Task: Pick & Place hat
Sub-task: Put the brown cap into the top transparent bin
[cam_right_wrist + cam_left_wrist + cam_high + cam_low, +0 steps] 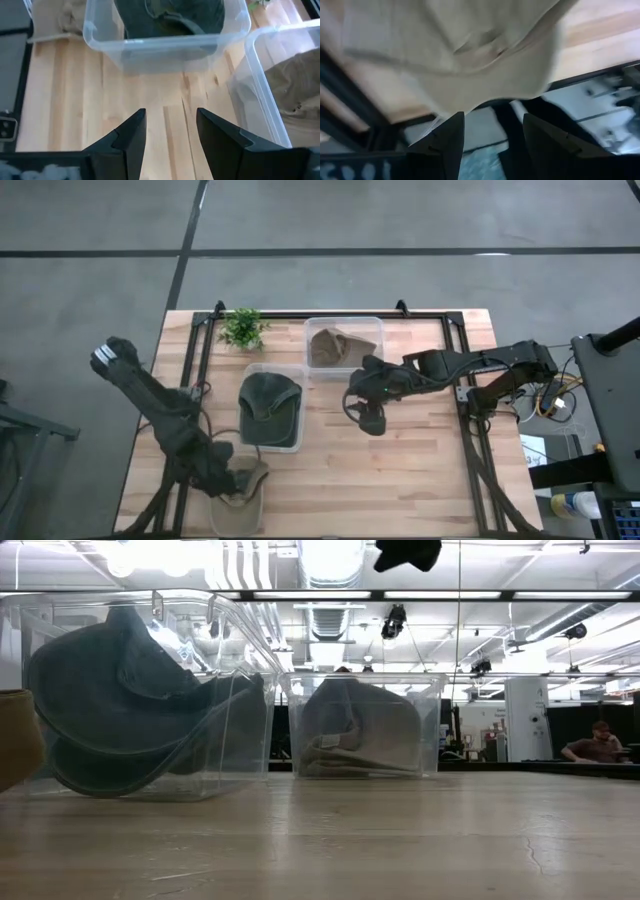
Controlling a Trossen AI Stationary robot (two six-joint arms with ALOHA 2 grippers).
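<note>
step: approach to pick | left gripper (238,483) at near table edge, fingers spread, grasping nothing, over floppy tan fabric hat (243,498) | right gripper (370,420) mid-table, fingers apart, empty | next: I judge close on hat, lift toward a clear plastic bin (271,442)

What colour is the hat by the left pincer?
Tan, the hat at the table's front edge; the high view shows it best.

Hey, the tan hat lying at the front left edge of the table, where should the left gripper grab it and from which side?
Probably by the rim of the tan hat, coming from straight above. It lies flat and limp at the table edge, so only a thin fabric edge suits the left gripper, whose fingers are open beside it.
</note>
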